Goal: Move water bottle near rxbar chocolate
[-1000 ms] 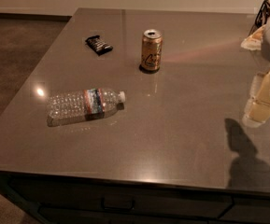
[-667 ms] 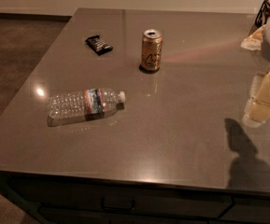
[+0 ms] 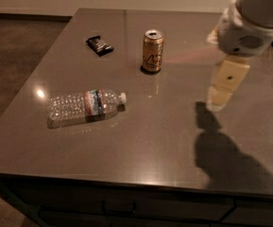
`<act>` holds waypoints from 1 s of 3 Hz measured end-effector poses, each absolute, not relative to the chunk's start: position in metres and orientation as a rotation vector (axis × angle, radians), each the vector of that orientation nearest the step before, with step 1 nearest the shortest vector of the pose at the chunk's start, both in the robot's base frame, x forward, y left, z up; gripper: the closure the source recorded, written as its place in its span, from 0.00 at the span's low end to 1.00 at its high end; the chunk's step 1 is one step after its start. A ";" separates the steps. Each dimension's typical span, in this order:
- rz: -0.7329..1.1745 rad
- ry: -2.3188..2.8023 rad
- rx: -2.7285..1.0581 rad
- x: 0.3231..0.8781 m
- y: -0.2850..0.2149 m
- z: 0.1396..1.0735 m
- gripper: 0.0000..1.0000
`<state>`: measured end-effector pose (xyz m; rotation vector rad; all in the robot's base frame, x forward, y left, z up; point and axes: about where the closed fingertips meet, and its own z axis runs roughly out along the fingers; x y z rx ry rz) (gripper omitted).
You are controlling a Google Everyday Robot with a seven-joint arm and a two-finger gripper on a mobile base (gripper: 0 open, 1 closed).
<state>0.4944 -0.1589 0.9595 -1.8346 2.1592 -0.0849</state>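
Note:
The water bottle (image 3: 83,107) lies on its side at the front left of the grey table (image 3: 140,164), white cap pointing right. The rxbar chocolate (image 3: 99,45), a small black wrapper, lies at the back left, well apart from the bottle. My gripper (image 3: 219,97) hangs above the table's right side, far right of the bottle, below the white arm housing (image 3: 244,27). It holds nothing.
A gold can (image 3: 152,51) stands upright at the back middle, to the right of the black wrapper. The arm's shadow (image 3: 226,150) falls on the front right. The table's left edge drops to a dark floor (image 3: 13,56).
The arm and gripper have moved left and inward over the table. The bottle, wrapper and can have not moved.

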 end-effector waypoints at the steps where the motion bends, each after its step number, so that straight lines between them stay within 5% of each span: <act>1: -0.077 2.099 -1.939 0.513 -0.118 0.942 0.00; 3: -0.050 1.892 -2.217 0.525 -0.016 0.906 0.00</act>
